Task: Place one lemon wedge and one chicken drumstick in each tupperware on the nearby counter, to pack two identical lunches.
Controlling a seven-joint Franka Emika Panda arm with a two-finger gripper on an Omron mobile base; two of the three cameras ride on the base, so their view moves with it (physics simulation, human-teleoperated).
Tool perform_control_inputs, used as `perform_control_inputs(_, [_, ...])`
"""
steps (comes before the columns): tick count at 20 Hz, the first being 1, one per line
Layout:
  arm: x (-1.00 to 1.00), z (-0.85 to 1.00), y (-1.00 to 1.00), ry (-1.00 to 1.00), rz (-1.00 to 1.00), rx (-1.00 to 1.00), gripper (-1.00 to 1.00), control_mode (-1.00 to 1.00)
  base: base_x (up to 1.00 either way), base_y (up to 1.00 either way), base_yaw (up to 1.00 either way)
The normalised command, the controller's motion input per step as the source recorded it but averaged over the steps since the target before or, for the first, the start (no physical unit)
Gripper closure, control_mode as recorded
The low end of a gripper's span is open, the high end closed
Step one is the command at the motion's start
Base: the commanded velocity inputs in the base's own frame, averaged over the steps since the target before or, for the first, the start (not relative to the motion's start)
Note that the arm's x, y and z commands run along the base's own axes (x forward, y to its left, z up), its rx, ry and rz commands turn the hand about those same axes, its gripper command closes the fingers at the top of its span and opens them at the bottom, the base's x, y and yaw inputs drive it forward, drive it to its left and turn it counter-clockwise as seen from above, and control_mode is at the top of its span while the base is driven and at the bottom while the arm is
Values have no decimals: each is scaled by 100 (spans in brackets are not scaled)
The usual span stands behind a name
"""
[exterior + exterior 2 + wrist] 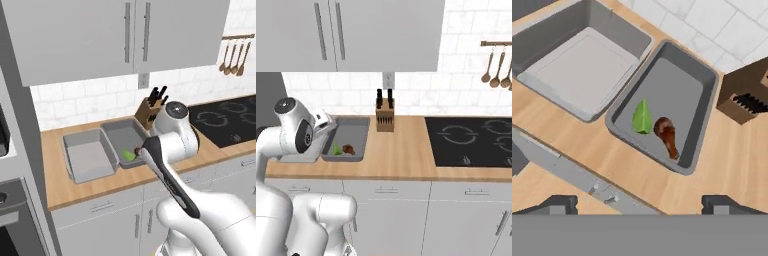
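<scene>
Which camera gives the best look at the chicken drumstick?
The hand view: the chicken drumstick lies unobstructed in the tupperware, beside the lemon wedge. The right base view shows a small brown blob; the left base view, a dark speck beside the arm.

Wooden knife block with black-handled knives (pixel 150 112) (pixel 385 117) (pixel 746 92) stands upright near the back wall, between the grey containers and the cooktop; in the hand view only its slotted corner shows. Black glass cooktop with grey ring markings (pixel 227 122) (pixel 471 141) is set flush in the worktop, to the right of the block. White tiled backsplash (pixel 80 102) (pixel 456 75) runs behind. Small grey wall outlet (pixel 143 80) (pixel 388 79) sits above the block. Pale grey upper cabinets with long metal bar handles (pixel 100 35) (pixel 356 30) hang overhead. Wooden spoons on a wall rail (pixel 234 57) (pixel 498 67) hang at far right. Dark oven front (pixel 12 220) shows lower left, partly cut off.
</scene>
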Motion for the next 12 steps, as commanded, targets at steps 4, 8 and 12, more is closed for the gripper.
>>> perform_control_inputs(4, [0,0,0,0,0,0,-100,100,-100,-7,-2])
perform_control_inputs(8, [0,0,0,0,0,0,-100,100,-100,11,48])
perform_control_inputs(12, [0,0,0,0,0,0,-100,100,-94,27,69])
